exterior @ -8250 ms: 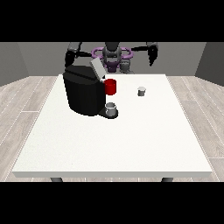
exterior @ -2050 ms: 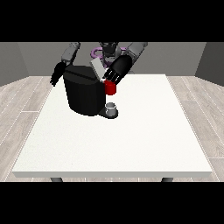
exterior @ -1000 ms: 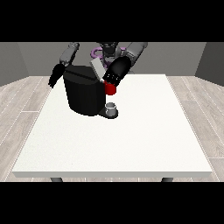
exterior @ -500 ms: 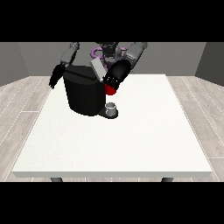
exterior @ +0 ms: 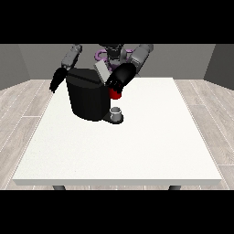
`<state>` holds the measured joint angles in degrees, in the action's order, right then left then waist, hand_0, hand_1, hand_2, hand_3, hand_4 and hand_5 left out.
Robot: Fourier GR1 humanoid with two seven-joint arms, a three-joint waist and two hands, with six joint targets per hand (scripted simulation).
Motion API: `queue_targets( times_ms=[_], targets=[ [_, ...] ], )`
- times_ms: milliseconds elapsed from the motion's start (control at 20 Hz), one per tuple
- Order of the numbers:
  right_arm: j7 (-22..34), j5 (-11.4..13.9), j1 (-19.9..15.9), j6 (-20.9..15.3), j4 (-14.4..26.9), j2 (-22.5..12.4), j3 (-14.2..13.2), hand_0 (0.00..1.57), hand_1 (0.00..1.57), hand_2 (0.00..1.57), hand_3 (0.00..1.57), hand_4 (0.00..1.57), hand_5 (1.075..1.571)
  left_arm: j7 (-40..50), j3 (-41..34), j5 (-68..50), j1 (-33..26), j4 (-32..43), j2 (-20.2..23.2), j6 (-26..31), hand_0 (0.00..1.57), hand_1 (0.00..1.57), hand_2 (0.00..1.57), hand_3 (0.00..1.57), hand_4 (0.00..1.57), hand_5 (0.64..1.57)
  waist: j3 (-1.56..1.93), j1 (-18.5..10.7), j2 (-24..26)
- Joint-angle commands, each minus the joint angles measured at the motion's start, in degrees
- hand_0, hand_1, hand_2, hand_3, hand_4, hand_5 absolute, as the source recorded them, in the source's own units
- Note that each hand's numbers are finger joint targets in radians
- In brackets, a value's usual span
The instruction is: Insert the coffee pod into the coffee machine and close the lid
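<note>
Right now: black coffee machine [exterior: 87, 98] on white table [exterior: 137, 146], toward the far left part. Grey lid [exterior: 102, 72] tilted up at machine's top, not closed. Hand at the view's right [exterior: 119, 77] pressed against machine's upper right corner, just below lid; finger state — cannot tell, dark on dark. Red part [exterior: 115, 94] directly under those fingers, touching or nearly so. Small grey cup [exterior: 117, 112] further below same fingers, sitting on machine's base at front. Coffee pod not visible as a separate thing; cannot tell whether under that hand or already in machine. Hand at the view's left [exterior: 57, 80] hanging beside machine's left edge, apart from it, fingers pointing down, look straight and released, holding nothing.
</note>
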<state>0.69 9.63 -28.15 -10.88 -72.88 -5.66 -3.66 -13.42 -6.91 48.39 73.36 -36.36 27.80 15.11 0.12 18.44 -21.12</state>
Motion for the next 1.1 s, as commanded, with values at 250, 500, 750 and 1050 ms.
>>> queue_targets(
  times_ms=[250,500,750,1050],
  targets=[
    [1.3,2.62,1.28,-1.86,-3.36,3.13,3.95,0.0,0.0,0.0,0.0,0.19,1.571,-3.6,0.6,2.79,0.18,1.54,3.39,-3.51,1.04,1.04,1.05,0.74,0.0,1.571,-0.12,1.54,-1.45],
    [0.45,2.49,-0.07,-1.57,-1.02,0.73,1.71,0.0,0.0,0.0,0.0,0.17,1.571,-4.45,2.01,4.79,0.39,0.04,3.8,-5.04,0.51,0.51,0.78,0.6,0.0,1.571,-0.11,-0.1,-2.55],
    [1.56,1.42,2.26,0.86,-1.94,-0.5,1.57,0.0,0.0,0.0,0.0,0.15,1.571,-1.03,1.5,5.28,-1.26,1.51,2.52,-5.43,0.0,0.0,0.59,0.46,0.0,1.571,-0.1,1.7,0.8],
    [-0.34,0.96,0.53,-1.63,-1.04,1.03,0.21,0.0,0.0,0.0,0.0,0.15,1.571,-5.38,1.39,5.06,-0.25,1.0,4.42,-4.36,0.0,0.0,0.43,0.33,0.0,1.571,-0.1,-1.09,-0.99]
  ],
)
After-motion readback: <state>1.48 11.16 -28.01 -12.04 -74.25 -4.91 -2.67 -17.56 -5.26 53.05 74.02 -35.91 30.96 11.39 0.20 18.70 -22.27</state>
